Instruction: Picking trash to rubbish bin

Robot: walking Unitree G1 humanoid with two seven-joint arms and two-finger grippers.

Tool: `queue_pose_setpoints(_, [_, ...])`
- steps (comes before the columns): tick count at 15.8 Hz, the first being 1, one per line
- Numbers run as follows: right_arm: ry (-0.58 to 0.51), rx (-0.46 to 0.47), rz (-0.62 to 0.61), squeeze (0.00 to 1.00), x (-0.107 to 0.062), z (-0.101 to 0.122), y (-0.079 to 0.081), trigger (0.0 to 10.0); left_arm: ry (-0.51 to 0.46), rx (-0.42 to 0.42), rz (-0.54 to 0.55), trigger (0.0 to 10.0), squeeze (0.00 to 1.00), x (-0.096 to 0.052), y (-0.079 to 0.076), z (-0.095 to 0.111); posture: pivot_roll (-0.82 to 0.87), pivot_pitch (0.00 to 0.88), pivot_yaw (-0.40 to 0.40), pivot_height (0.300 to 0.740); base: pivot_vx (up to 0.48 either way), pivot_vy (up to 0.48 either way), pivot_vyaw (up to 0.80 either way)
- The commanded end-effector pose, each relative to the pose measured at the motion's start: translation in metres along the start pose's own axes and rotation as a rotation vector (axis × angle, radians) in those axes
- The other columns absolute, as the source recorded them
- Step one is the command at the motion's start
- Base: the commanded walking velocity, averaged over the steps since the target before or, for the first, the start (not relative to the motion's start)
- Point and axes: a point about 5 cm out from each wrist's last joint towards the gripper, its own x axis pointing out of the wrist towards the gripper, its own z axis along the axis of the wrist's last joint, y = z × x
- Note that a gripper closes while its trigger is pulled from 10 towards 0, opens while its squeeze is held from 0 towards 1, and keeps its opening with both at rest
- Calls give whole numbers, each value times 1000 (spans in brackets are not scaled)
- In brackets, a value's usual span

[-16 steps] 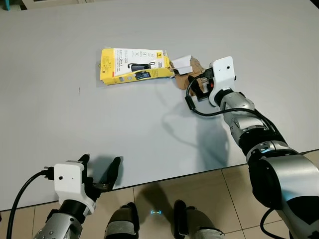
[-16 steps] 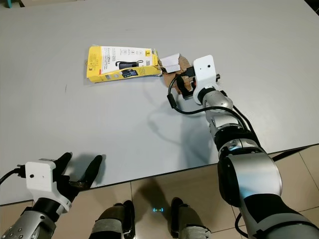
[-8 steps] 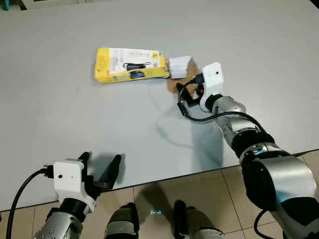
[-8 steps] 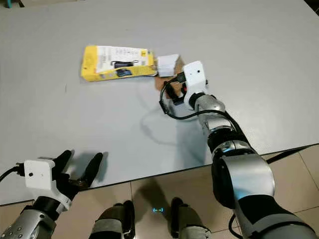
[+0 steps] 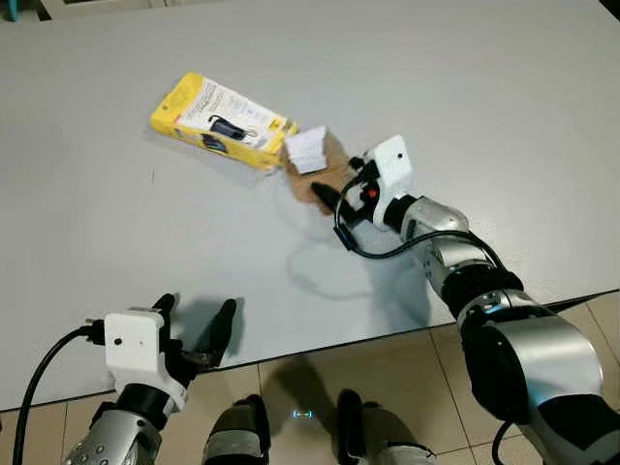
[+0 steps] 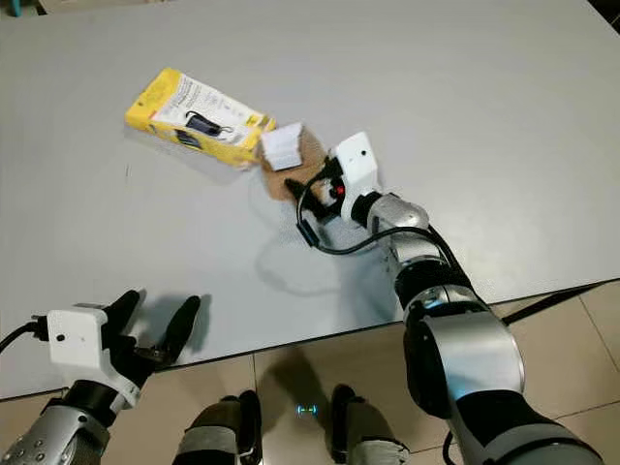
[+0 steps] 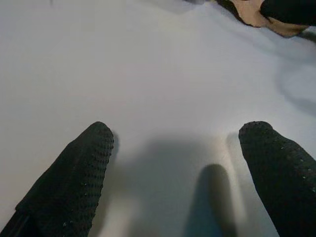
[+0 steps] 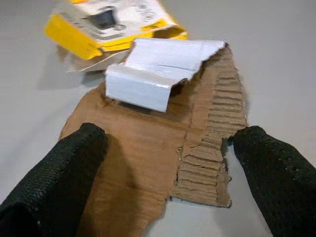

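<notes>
On the grey surface, toward its middle, lay a yellow carton with a white printed face, its long axis running diagonally from the far left down toward the near right, so that its torn open end pointed at the right pincer. Touching that open end was a ragged piece of brown corrugated cardboard lying flat, with a folded strip of white paper resting on its far part, between the cardboard and the carton's mouth. The right arm reached across the surface from the near right edge, and its pincer sat low at the cardboard's near edge, fingers spread: in the right wrist view one black finger lay over the cardboard's side, while the other finger stood just beyond the torn fluted edge on the opposite side. The left pincer hovered over the near left edge of the surface, well apart from the carton, its two fingers spread with nothing between them. Beyond the near edge lay a tiled floor.
</notes>
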Motion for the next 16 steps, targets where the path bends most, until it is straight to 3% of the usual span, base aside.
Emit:
queue_pose_setpoints(1, [70,57,72,871,-7,-25,9,10000,30,-3,0,10000,0,-2,0,-6,201,275,-9,740,0,0,0])
queue_pose_setpoints(7, [97,57,295,871,-32,-39,9,10000,26,-1,-1,10000,0,1,1,-6,184,258,-14,740,0,0,0])
queue_pose_setpoints(10, [71,28,239,831,-36,-32,0,10000,20,-2,-6,10000,0,4,1,-6,172,251,-16,740,0,0,0])
queue_pose_setpoints(12, [-13,10,87,773,-29,-11,-12,10000,7,-6,-12,10000,0,9,0,-5,163,243,-17,740,0,0,0])
queue_pose_setpoints(15, [-53,22,-27,757,-19,4,-17,10000,-17,-5,1,10000,0,14,1,-3,161,226,-24,740,0,0,0])
queue_pose_setpoints(16, [-52,24,-50,686,-15,6,-16,10000,-24,-6,10,10000,0,16,2,-1,160,226,-25,740,0,0,0])
